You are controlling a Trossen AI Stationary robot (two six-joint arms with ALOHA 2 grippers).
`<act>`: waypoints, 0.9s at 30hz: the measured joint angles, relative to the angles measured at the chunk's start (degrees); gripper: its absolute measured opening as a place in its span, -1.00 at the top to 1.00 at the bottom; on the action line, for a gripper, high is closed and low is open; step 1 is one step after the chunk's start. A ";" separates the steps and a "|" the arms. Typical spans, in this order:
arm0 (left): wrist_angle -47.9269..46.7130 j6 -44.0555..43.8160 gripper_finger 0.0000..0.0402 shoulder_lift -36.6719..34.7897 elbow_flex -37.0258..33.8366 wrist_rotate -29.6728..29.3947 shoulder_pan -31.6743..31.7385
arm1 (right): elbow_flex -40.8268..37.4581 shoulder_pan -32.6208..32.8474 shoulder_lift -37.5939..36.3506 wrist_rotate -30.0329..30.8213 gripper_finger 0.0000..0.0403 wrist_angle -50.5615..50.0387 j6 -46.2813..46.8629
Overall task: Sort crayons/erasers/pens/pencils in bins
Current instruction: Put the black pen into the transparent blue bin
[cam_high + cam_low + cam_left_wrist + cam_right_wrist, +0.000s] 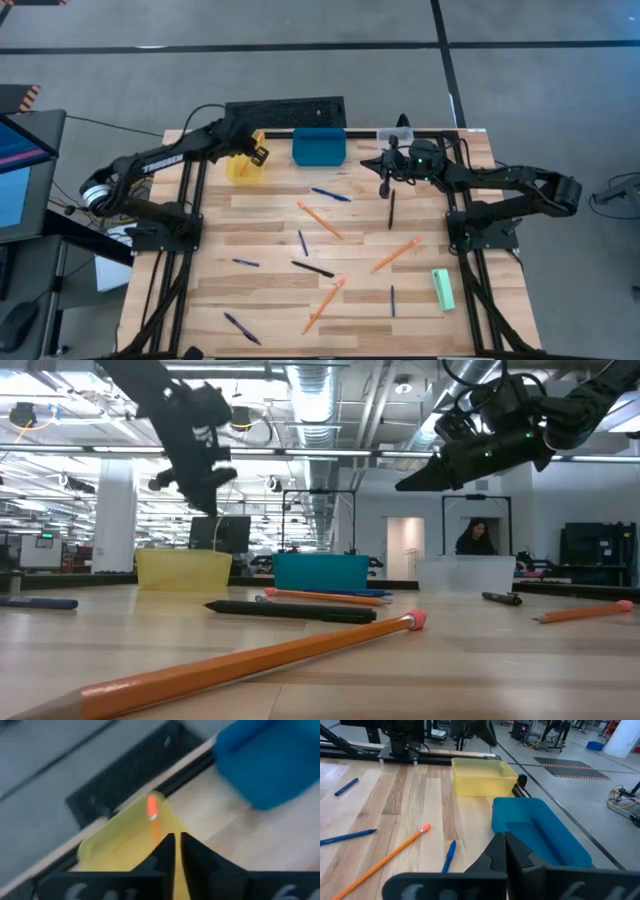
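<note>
My left gripper (259,153) hangs over the translucent yellow bin (243,166), nearly shut and empty, with an orange pencil (153,817) leaning in the bin. My right gripper (385,186) is shut and empty, above the table just right of the solid blue bin (320,146). The clear bin (395,135) stands at the far edge, right of the blue one. Three more orange pencils (319,220) (397,254) (324,305) and several dark pens (330,194) (313,269) lie flat on the wood. The mint-green eraser (443,289) lies flat near the right edge. My left gripper holds nothing between its two fingers, coming from above and pointing down. The pencil leans free of the fingers (215,530), its lower end (151,804) inside the yellow bin. I cannot tell whether that end touches the bin's floor.
A black slab (285,110) lies just beyond the table's far edge behind the bins. Arm bases and frame rails stand along the left (165,225) and right (480,235) sides. A person (478,538) shows in the room behind the table.
</note>
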 joint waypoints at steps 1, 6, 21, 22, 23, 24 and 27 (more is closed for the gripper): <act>0.96 0.04 0.96 -1.50 -0.53 0.68 -1.17 | 0.00 -0.04 0.00 0.00 0.98 -0.27 0.00; 5.48 0.11 0.98 -7.32 -4.65 6.87 -6.78 | 0.00 -0.03 0.00 0.13 0.98 -0.61 -0.01; 32.00 6.86 1.00 -10.07 -20.90 11.22 -19.80 | 8.87 7.66 0.02 6.44 0.98 -24.29 -4.54; 35.94 8.16 1.00 -10.15 -22.05 11.89 -20.88 | 10.09 8.71 0.01 7.40 0.97 -27.81 -5.34; 39.75 9.46 1.00 -10.32 -23.46 12.96 -22.05 | 11.31 9.82 0.01 7.65 0.98 -31.50 -5.86; 43.61 10.13 1.00 -10.32 -24.76 13.95 -23.09 | 12.44 10.84 0.02 7.72 0.98 -35.18 -6.06; 54.86 9.61 1.00 -10.31 -28.84 15.16 -25.37 | 15.17 13.73 0.00 7.54 0.99 -45.28 -6.40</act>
